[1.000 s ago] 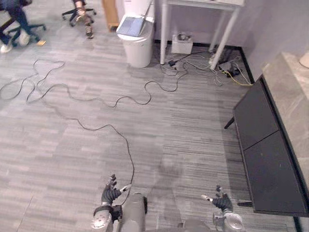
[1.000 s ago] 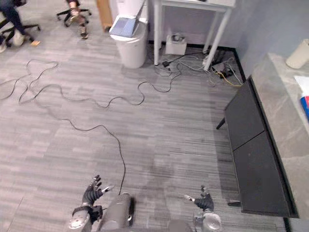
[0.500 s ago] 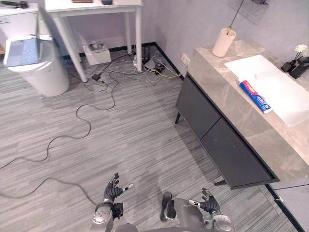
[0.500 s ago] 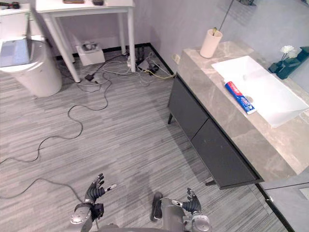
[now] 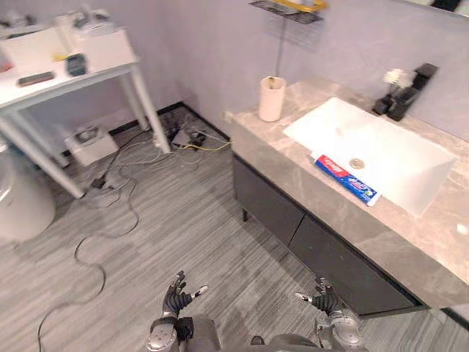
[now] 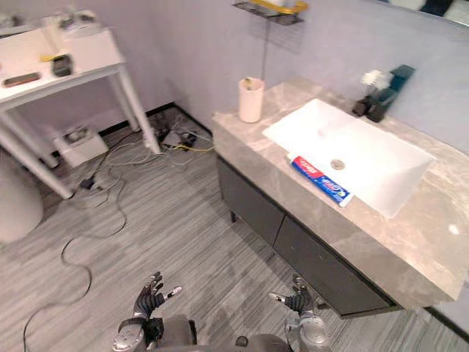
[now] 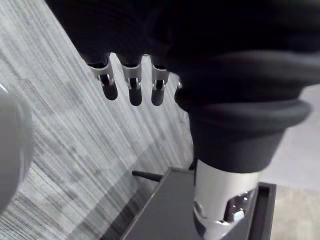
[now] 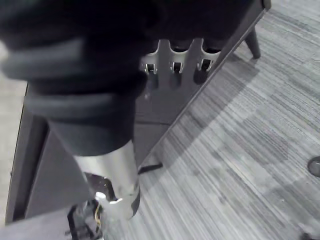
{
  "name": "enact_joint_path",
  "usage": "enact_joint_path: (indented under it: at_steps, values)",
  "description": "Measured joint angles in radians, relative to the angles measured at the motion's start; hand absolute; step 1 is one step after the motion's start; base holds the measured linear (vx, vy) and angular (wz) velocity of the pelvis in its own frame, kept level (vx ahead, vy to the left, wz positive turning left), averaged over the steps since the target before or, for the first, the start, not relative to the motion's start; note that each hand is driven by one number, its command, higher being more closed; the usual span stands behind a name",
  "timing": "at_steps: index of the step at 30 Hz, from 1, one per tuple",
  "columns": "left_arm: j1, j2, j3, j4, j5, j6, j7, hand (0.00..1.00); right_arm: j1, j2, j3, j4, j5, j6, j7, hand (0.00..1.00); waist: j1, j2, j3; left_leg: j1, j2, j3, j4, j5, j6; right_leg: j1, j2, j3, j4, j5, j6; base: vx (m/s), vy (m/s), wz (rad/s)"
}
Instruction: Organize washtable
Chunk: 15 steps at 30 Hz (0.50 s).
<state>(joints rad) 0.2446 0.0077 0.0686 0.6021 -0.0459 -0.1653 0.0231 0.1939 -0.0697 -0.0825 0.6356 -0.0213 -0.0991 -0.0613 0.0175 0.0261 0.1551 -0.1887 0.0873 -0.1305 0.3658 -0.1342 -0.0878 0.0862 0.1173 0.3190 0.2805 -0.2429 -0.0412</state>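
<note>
The washtable has a grey stone counter (image 5: 287, 163) over dark cabinet doors (image 5: 315, 238) and a white sink (image 5: 385, 150). A red, white and blue toothpaste tube (image 5: 346, 178) lies on the sink's near rim. A beige cup (image 5: 271, 98) stands at the counter's left end. A small vase of white flowers (image 5: 392, 82) and a dark tap (image 5: 410, 89) sit at the back. My left hand (image 5: 176, 292) and right hand (image 5: 323, 299) hang low over the floor in front of the cabinet, both open and holding nothing. Straight fingers (image 7: 130, 86) show in the left wrist view.
A wire shelf (image 5: 287, 10) with a yellow item hangs on the wall above the cup. A white table (image 5: 69, 62) with small items stands at the left, cables (image 5: 121, 187) and a white box (image 5: 89, 144) under it. A white bin (image 5: 18, 209) is at the far left.
The camera has swung round from the open floor to face the washtable, which now shows whole. Both hands stay low, open and empty.
</note>
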Motion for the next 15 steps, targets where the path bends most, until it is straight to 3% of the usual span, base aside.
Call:
enact_joint_path:
  at_steps: [3, 6, 7, 9, 10, 12, 14, 15]
  values:
    - [-0.002, 0.034, -0.001, 0.009, 0.002, 0.0, 0.001, 0.0, 0.027, 0.037, 0.018, 0.004, -0.009, 0.0, 0.003, 0.0, -0.002, -0.051, -0.029, 0.034, -0.024, 0.126, 0.023, -0.054, 0.043, -0.018, -0.062, 0.037, 0.056, -0.046, 0.057, 0.27, 0.295, -1.06]
    - [-0.011, 0.04, -0.003, 0.009, 0.002, -0.007, 0.003, 0.0, 0.03, 0.048, 0.023, 0.002, -0.014, 0.001, 0.01, 0.0, 0.001, -0.073, -0.042, 0.084, -0.03, 0.226, 0.015, -0.098, 0.076, -0.056, -0.094, 0.011, 0.133, -0.053, 0.096, 0.18, 0.237, -0.93]
    - [-0.01, 0.042, -0.012, 0.009, 0.002, -0.007, 0.005, 0.0, 0.028, 0.05, 0.023, 0.002, -0.021, 0.0, 0.013, 0.0, 0.001, -0.061, -0.037, 0.101, -0.03, 0.252, 0.009, -0.11, 0.083, -0.076, -0.106, -0.036, 0.171, -0.052, 0.105, 0.08, 0.126, -0.85]
    - [-0.009, 0.045, -0.031, 0.019, 0.001, -0.008, 0.007, 0.0, 0.014, 0.053, 0.025, 0.008, -0.031, 0.001, 0.019, 0.0, 0.01, -0.058, -0.038, 0.154, -0.027, 0.318, -0.031, -0.116, 0.093, -0.132, -0.152, -0.169, 0.257, -0.056, 0.163, 0.08, 0.111, -0.88]
    - [-0.012, 0.046, -0.034, 0.027, 0.001, -0.009, 0.014, 0.0, 0.004, 0.053, 0.026, 0.021, -0.031, 0.0, 0.019, 0.0, 0.008, -0.057, -0.039, 0.182, -0.029, 0.347, -0.057, -0.117, 0.095, -0.159, -0.196, -0.285, 0.277, -0.069, 0.156, 0.11, 0.107, -0.85]
    - [-0.035, 0.057, -0.037, 0.066, 0.001, -0.009, 0.025, 0.0, -0.021, 0.049, 0.026, 0.069, -0.034, 0.0, 0.018, 0.0, -0.004, -0.049, -0.041, 0.214, -0.014, 0.364, -0.099, -0.116, 0.092, -0.194, -0.22, -0.422, 0.236, -0.083, 0.134, 0.11, 0.015, -0.52]
    - [-0.063, 0.064, -0.038, 0.103, 0.0, -0.008, 0.026, 0.0, -0.04, 0.036, 0.033, 0.118, -0.037, 0.0, 0.018, 0.0, -0.006, -0.035, -0.04, 0.226, 0.012, 0.372, -0.124, -0.113, 0.077, -0.236, -0.198, -0.458, 0.182, -0.071, 0.115, 0.17, -0.081, -0.25]
    - [-0.076, 0.081, -0.045, 0.129, 0.0, -0.008, 0.026, 0.0, -0.049, 0.02, 0.048, 0.152, -0.041, 0.001, 0.018, 0.0, -0.008, -0.032, -0.038, 0.241, 0.025, 0.375, -0.131, -0.108, 0.054, -0.253, -0.177, -0.457, 0.094, -0.019, 0.083, 0.22, -0.099, -0.01]
